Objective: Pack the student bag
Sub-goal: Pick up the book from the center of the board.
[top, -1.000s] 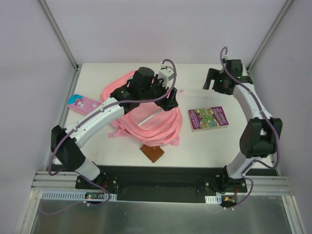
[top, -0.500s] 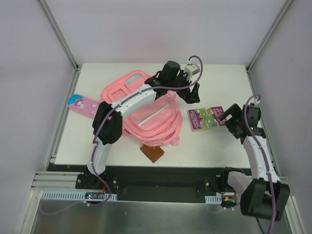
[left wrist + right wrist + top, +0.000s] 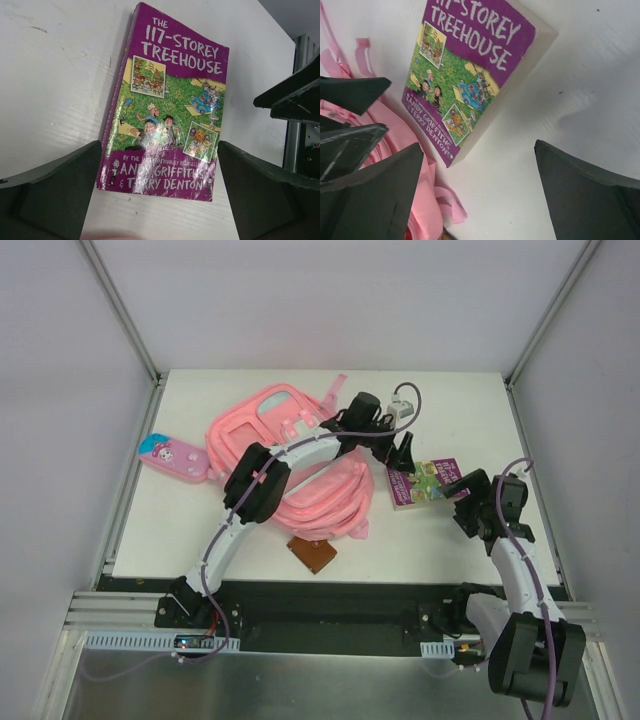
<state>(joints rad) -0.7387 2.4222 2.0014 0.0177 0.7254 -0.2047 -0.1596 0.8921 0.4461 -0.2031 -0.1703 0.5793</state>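
One small brown square piece [image 3: 312, 553] is seen nearest, low at centre. One student bag [image 3: 322, 508], just above it at centre-left, is judged soft, limp and light; a strap or the opening rim is best pinched. One purple book [image 3: 165, 125] lies right of it, framed by the left gripper [image 3: 160, 150] and right gripper [image 3: 479, 145], both spread wide with nothing held. One pencil case [image 3: 172, 457] lies far left.
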